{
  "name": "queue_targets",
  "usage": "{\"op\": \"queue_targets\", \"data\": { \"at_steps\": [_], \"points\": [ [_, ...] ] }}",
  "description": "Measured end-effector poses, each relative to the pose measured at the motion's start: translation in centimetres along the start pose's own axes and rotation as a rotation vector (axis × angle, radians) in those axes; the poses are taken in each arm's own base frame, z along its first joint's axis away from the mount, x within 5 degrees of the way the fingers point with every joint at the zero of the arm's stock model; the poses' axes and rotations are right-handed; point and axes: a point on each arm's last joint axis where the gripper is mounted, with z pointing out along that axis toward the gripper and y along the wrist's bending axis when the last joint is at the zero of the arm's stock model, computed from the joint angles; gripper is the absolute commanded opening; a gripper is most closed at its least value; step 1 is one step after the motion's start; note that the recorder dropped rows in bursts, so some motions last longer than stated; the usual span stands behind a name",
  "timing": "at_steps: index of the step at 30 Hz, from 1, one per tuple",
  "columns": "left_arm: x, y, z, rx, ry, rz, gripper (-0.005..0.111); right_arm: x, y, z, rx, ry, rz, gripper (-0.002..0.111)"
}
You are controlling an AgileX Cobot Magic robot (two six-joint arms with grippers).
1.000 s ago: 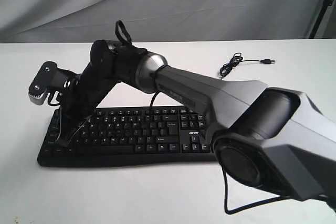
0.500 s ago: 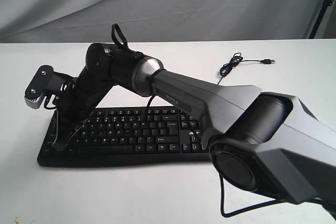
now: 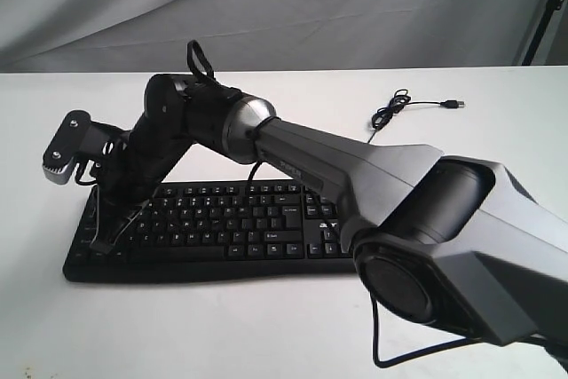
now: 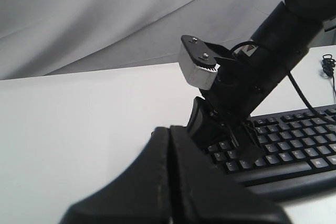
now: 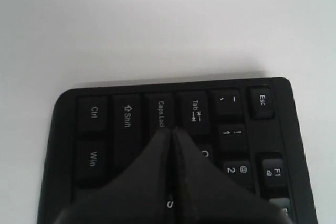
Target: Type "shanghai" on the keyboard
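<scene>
Grey metal first: the right arm's big elbow joint (image 3: pixel 444 255) filled the near right corner of my exterior view, with bare white table (image 3: pixel 222 326) beside it. Past that, the keyboard (image 3: pixel 222 228) lay flat on the table, left of centre, with its long front edge toward the camera and its number-pad end partly hidden behind the arm. The arm ran over it from the right to its left end, where the right gripper (image 3: pixel 108 239) pointed down at the outermost key columns. In the right wrist view its fingers were pressed together with no gap and nothing between them. The tips sat over the seam between Caps Lock (image 5: pixel 160 113) and Tab (image 5: pixel 195 111), and I couldn't tell if they touched a key. The left wrist view showed the left gripper (image 4: pixel 170 132) also closed tight and empty, off the keyboard's left end and facing the right arm's wrist camera (image 4: pixel 198 65). Farther back, the thin black cable (image 3: pixel 389 113) lay bunched on the table with its USB plug (image 3: pixel 454 104) loose. Behind everything hung creased grey cloth (image 3: pixel 266 6).
</scene>
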Motion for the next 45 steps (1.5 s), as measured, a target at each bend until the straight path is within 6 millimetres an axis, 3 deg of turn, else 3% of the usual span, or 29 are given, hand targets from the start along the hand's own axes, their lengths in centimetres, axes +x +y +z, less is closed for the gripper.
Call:
{"op": "queue_targets", "data": {
  "at_steps": [6, 35, 45],
  "points": [
    [0.0, 0.0, 0.0, 0.0, 0.0, 0.0, 0.0, 0.6, 0.0, 0.9, -0.01, 0.014, 0.01, 0.0],
    [0.0, 0.0, 0.0, 0.0, 0.0, 0.0, 0.0, 0.9, 0.0, 1.5, -0.016, 0.002, 0.037, 0.0],
    [0.0, 0.0, 0.0, 0.0, 0.0, 0.0, 0.0, -0.2, -0.2, -0.7, 0.026, 0.017, 0.0, 0.0]
  ]
}}
